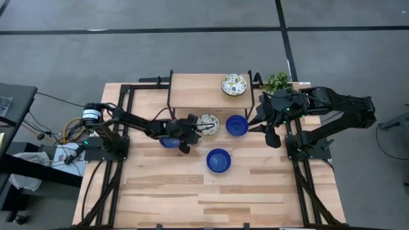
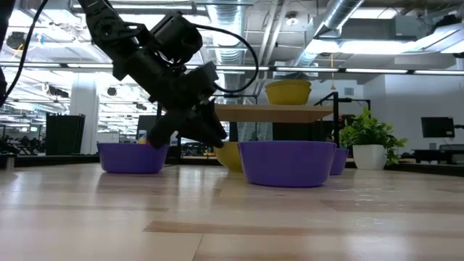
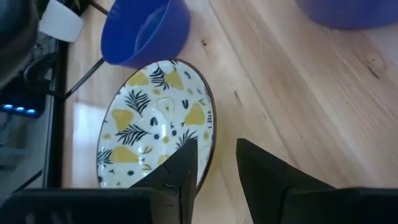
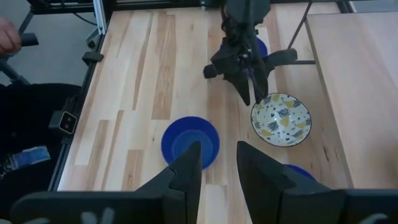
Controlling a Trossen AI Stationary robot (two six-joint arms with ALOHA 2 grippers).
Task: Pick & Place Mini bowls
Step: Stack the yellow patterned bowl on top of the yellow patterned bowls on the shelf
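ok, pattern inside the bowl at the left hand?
Yellow pears and dark leaves on white bowl; left wrist view.

So the table (image 1: 160, 198) was light wood with pale and tan planks. Three bowls were solid glossy blue: one out front (image 1: 219, 160), one by the right arm (image 1: 236, 125), one under the left arm (image 1: 169, 142). Two patterned bowls were cream-white with a dark rim, yellow pears and black leaf sprigs inside: one by the left gripper (image 3: 214, 165) (image 3: 155, 134), one up on the shelf (image 1: 234, 84). From low down, their outsides looked yellow. Both arms were black, and the plant (image 1: 277, 81) was green in a white pot (image 2: 370, 156).
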